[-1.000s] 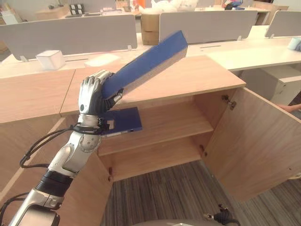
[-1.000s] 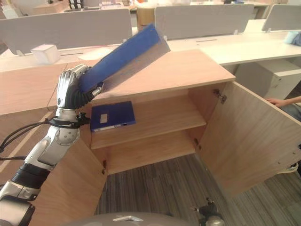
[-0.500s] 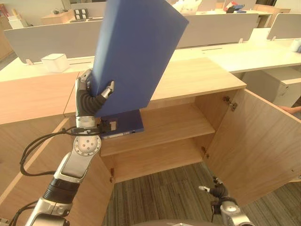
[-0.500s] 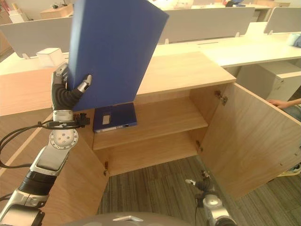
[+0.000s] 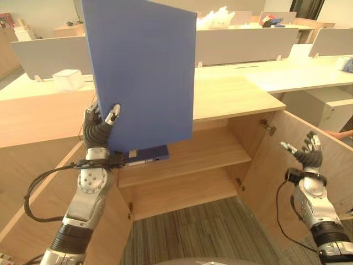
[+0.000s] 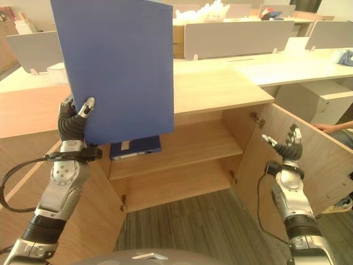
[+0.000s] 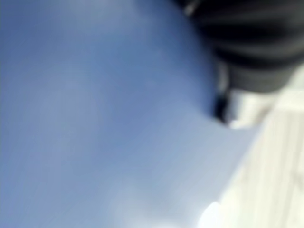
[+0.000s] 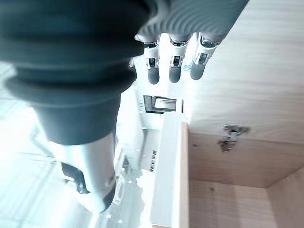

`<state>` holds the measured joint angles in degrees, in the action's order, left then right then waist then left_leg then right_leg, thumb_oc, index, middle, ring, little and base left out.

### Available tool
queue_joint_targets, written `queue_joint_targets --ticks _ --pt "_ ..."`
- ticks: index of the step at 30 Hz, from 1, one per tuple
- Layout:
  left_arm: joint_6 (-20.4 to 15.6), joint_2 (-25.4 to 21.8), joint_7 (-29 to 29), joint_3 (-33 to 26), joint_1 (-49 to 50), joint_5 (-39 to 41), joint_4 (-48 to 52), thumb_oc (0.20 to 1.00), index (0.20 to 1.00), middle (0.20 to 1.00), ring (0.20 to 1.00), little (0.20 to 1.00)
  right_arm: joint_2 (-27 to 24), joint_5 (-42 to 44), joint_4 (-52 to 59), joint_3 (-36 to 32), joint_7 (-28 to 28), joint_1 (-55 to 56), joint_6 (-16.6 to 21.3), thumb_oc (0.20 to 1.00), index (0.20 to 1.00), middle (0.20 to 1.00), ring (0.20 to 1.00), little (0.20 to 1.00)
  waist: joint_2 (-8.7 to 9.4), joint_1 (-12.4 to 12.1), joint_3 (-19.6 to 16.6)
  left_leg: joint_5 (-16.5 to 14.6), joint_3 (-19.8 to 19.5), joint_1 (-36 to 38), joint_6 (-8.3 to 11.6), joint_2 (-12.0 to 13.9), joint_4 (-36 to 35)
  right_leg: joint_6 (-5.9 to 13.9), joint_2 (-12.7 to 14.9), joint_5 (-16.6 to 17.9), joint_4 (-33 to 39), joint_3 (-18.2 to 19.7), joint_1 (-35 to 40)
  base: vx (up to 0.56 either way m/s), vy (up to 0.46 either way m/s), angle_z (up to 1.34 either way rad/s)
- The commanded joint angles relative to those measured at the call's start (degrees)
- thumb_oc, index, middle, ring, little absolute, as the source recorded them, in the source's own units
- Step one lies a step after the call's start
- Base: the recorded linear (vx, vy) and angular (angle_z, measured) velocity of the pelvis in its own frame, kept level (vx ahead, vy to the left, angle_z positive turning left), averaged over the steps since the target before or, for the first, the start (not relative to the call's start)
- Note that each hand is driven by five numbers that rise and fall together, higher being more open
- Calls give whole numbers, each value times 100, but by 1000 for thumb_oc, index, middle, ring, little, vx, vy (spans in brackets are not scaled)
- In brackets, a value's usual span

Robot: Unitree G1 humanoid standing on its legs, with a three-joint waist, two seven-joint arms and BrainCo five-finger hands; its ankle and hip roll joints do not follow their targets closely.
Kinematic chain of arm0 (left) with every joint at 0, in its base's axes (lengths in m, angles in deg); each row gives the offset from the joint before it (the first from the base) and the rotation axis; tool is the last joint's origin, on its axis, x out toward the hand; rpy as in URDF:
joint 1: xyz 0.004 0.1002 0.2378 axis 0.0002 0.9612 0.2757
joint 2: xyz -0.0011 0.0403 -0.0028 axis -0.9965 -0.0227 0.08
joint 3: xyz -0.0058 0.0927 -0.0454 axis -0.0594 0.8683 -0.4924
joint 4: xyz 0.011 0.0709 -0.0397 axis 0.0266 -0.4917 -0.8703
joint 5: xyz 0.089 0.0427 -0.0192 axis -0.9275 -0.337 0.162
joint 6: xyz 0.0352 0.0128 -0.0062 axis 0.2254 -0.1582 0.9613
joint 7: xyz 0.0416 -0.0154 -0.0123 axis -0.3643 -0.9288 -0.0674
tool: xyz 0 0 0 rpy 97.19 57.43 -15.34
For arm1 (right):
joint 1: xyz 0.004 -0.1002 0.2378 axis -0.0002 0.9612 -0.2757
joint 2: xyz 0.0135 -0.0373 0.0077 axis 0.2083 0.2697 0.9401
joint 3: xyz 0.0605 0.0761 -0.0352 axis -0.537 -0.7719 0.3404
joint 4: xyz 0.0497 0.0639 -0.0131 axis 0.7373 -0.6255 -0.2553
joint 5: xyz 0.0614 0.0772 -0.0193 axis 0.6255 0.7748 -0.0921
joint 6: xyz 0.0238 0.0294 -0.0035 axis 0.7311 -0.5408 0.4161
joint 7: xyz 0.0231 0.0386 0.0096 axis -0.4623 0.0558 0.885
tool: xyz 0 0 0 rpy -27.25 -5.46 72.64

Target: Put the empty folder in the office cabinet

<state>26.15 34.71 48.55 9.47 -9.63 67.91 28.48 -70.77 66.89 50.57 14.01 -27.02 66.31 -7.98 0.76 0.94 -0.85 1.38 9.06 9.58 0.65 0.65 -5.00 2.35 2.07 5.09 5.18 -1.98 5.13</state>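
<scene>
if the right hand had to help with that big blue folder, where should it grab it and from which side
Probably the bare right-hand edge of the blue folder, coming in from the robot's right. It stands upright, the left hand already pinches its lower left corner, and the right hand hangs open by the cabinet door.

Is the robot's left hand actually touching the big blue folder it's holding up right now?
Touching. In the left eye view the left hand grips the lower corner of the upright blue folder, its thumb pressed on the front cover.
</scene>
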Motion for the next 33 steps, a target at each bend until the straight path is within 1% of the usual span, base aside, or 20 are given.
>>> queue_joint_targets --ticks 1,2,3,4,5,6,7,8,9,10,11,14,15,19,23,29,31,32,33 --pt "-193 -122 -211 109 -166 553 410 200 200 200 200 200 -367 574 27 -15 -47 -736 470 1000 1000 1000 1000 1000 229 -131 -243 -522 -238 -69 118 122 0 361 274 -342 -18 -270 254 -42 17 -3" --pt "-139 -95 -324 240 -58 711 575 200 200 200 200 200 -321 820 82 198 82 -952 475 1000 1000 1000 1000 1000 248 -168 -228 -521 -228 -61 113 121 0 369 288 -327 -18 -270 256 -34 8 -2" --pt "-135 -96 -327 231 -51 715 582 200 200 200 200 200 -322 827 75 206 87 -959 477 1000 1000 1000 1000 1000 248 -166 -227 -521 -225 -59 112 120 0 369 288 -327 -18 -267 257 -46 9 -3" --pt "-72 -86 -424 380 40 875 729 200 200 200 200 200 -145 1194 272 487 303 -1106 467 1000 1000 1000 1000 1000 269 -203 -207 -515 -217 -54 108 117 0 366 297 -315 -18 -263 259 0 0 0" --pt "-69 -89 -426 373 48 878 735 200 200 200 200 200 -145 1201 271 491 308 -1106 467 1000 1000 1000 1000 1000 271 -200 -208 -516 -216 -51 108 116 0 366 297 -315 -18 -262 261 -28 3 -3" --pt "-45 -97 -449 421 64 921 763 200 200 200 200 200 -46 1392 345 639 419 -1154 471 1000 1000 1000 1000 1000 276 -211 -202 -511 -210 -44 110 116 0 364 305 -307 -18 -271 268 0 0 0" --pt "13 -74 -498 546 60 1004 809 200 200 200 200 200 214 1834 565 944 658 -1236 432 1000 1000 1000 1000 1000 287 -245 -197 -508 -213 -41 109 109 0 359 314 -301 -18 -265 263 0 0 0" --pt "14 -76 -499 542 64 1005 811 200 200 200 200 200 215 1839 566 947 661 -1235 431 1000 1000 1000 1000 1000 288 -241 -198 -508 -213 -40 109 109 0 359 314 -301 -18 -265 265 0 0 0" --pt "52 -73 -516 582 66 1027 857 200 200 200 200 200 360 2102 721 1092 775 -1246 417 1000 1000 1000 1000 1000 291 -255 -195 -505 -210 -35 111 103 0 356 315 -301 -18 -272 267 -6 -2 -4" --pt "99 -62 -548 656 64 1074 900 200 200 200 200 200 630 2543 991 1344 977 -1262 389 1000 1000 1000 1000 1000 295 -282 -184 -499 -209 -32 119 105 0 348 322 -298 -18 -279 269 0 0 0" --pt "101 -64 -548 653 70 1075 903 200 200 200 200 200 631 2547 996 1346 978 -1257 387 1000 1000 1000 1000 1000 296 -279 -186 -500 -210 -31 119 105 0 348 322 -300 -18 -280 271 -5 0 -3" --pt "185 -39 -524 734 101 1037 1027 200 200 200 200 200 1159 3292 1485 1838 1133 -1303 427 1000 1000 1000 1000 1000 291 -327 -170 -482 -224 -26 132 98 0 330 332 -297 -18 -310 277 0 0 0" --pt "187 -41 -523 731 106 1036 1030 200 200 200 200 200 1162 3292 1489 1841 1130 -1301 427 1000 1000 1000 1000 1000 293 -323 -170 -482 -225 -25 132 98 0 331 332 -298 -18 -311 279 0 0 0" --pt "222 -13 -500 665 219 922 1138 200 200 200 200 200 1473 3398 1945 2113 1194 -1369 462 1000 1000 1000 1000 1000 285 -378 -158 -470 -255 -28 141 96 0 315 344 -303 -18 -352 287 3 0 2" --pt "212 -11 -494 590 303 808 1154 200 200 200 200 200 1558 3353 2200 2209 1224 -1350 480 1000 1000 1000 1000 1000 283 -408 -144 -459 -277 -50 139 90 0 308 352 -306 -18 -368 282 -1 1 1" --pt "190 -53 -511 490 378 688 1162 200 200 200 200 200 1430 3245 2325 2217 1220 -1214 412 1000 1000 1000 1000 1000 304 -420 -139 -449 -304 -77 146 93 0 306 358 -314 -18 -415 283 1 1 1" --pt "179 -44 -480 456 377 647 1163 200 200 200 200 200 1377 3227 2291 2111 1157 -1168 424 1000 1000 1000 1000 1000 307 -413 -140 -451 -315 -84 148 92 0 305 359 -317 -18 -420 280 0 0 0" --pt "177 -26 -454 384 397 615 1147 200 200 200 200 200 1306 3125 2265 1867 1029 -1062 458 1000 1000 1000 1000 1000 304 -399 -139 -456 -324 -88 146 88 0 305 353 -323 -18 -412 276 0 0 0" --pt "178 -26 -453 386 397 615 1148 200 200 200 200 200 1306 3123 2267 1865 1026 -1060 456 1000 1000 1000 1000 1000 305 -401 -139 -456 -324 -88 146 88 0 305 353 -324 -18 -412 276 0 0 0"
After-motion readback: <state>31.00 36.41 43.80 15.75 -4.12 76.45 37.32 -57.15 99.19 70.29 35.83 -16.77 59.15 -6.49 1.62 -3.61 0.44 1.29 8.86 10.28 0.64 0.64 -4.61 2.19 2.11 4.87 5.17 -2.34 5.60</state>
